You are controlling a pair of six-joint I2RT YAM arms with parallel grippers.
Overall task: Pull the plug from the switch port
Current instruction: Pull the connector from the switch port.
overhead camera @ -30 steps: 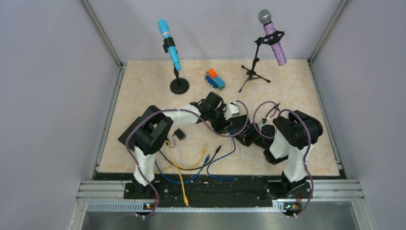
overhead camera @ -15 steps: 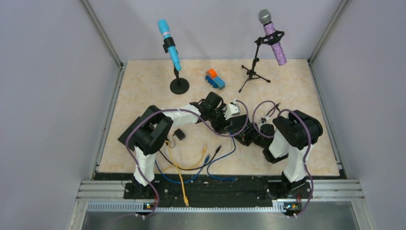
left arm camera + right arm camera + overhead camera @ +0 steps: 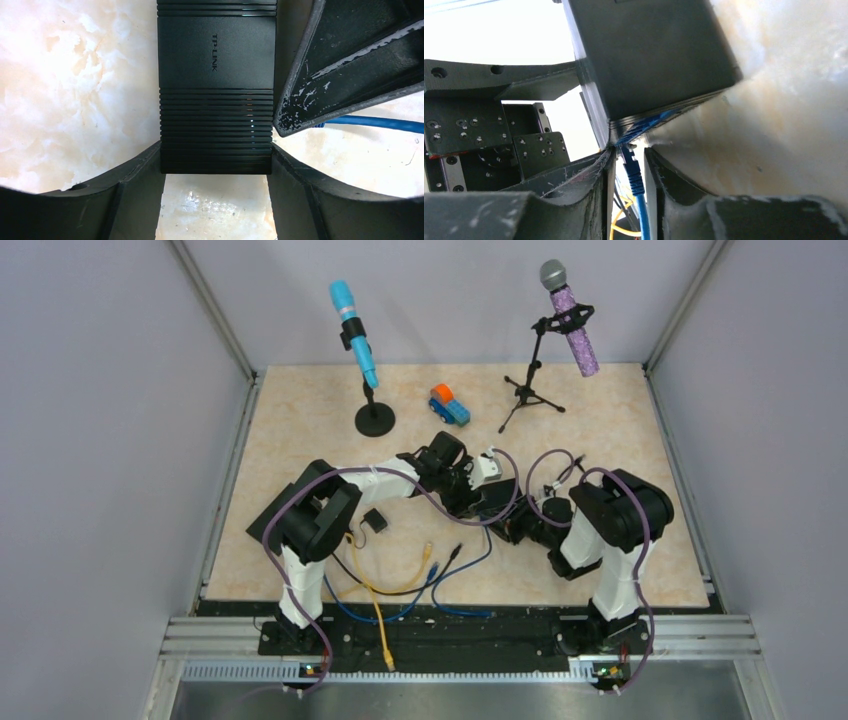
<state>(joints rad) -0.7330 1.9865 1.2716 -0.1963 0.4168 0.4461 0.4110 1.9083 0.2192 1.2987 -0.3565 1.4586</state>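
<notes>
The switch [image 3: 216, 85] is a flat black box that lies on the marble table top. My left gripper [image 3: 216, 162] is shut on its near end, one finger pressed against each side. The switch [image 3: 493, 502] sits between the two arms in the top view, under my left gripper [image 3: 474, 492]. The blue plug [image 3: 633, 167] sticks in a port on the switch's edge [image 3: 624, 131], and its blue cable [image 3: 642, 215] trails toward the camera. My right gripper [image 3: 629, 152] straddles the plug, jaws narrow, with a thin gap on the left side. Its finger [image 3: 350, 60] shows beside the switch.
A blue microphone on a round base [image 3: 352, 335], a purple microphone on a tripod [image 3: 572, 325] and a toy truck [image 3: 449, 405] stand at the back. Yellow [image 3: 378, 590], blue [image 3: 470, 560] and black cables and a small black adapter [image 3: 375, 520] lie near the front.
My right gripper's jaws have closed in around the blue plug. Both arms and the switch stay where they were.
</notes>
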